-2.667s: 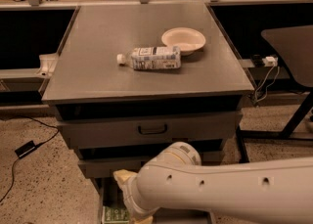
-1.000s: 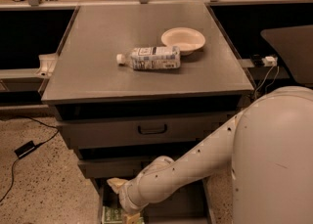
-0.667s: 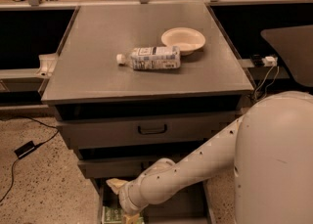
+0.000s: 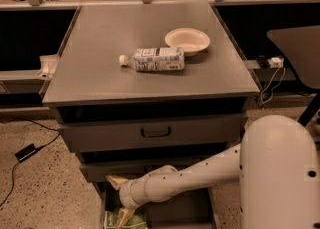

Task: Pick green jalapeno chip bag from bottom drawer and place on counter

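- The bottle [image 4: 155, 59] lies on its side near the middle of the counter [image 4: 95, 80], cap toward the left edge.
- The bowl [image 4: 187, 40] sits just behind it, to the right.
- Below the front edge, the bottom drawer [image 4: 192, 209] stands open under 2 other drawers [image 4: 200, 134].
- The gripper [image 4: 120, 199] is at that drawer's left side, over the green jalapeno chip bag [image 4: 116, 219].

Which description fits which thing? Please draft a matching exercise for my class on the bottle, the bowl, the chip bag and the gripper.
Things:
1 clear bottle
2 pale bowl
3 green jalapeno chip bag
4 gripper

Descriptions:
A lying in the bottom drawer, left side
B on its side on the counter
C upright, behind and right of the bottle
D low at the open drawer, just above the bag

Pairs: 1-B; 2-C; 3-A; 4-D
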You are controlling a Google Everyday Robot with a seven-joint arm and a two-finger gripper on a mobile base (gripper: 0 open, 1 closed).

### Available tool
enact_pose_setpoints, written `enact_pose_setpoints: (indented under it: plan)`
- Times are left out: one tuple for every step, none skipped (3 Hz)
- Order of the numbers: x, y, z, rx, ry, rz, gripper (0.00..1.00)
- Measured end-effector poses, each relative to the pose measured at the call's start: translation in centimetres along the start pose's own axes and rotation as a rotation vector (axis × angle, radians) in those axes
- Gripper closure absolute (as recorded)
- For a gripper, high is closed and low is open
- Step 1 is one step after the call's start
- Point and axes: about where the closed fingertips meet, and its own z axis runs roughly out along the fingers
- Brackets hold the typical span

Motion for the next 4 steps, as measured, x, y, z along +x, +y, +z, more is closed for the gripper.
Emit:
enact_pose_setpoints:
  plan:
    - [1.1,1.2,2.1,-0.012,-0.023,0.056,0.0]
    - [0.9,1.5,2.0,-0.017,-0.022,0.053,0.0]
    - [3.1,2.4,4.4,-0.058,-0.026,0.119,0.0]
    - [6.7,4.5,7.9,-0.109,-0.018,0.192,0.15]
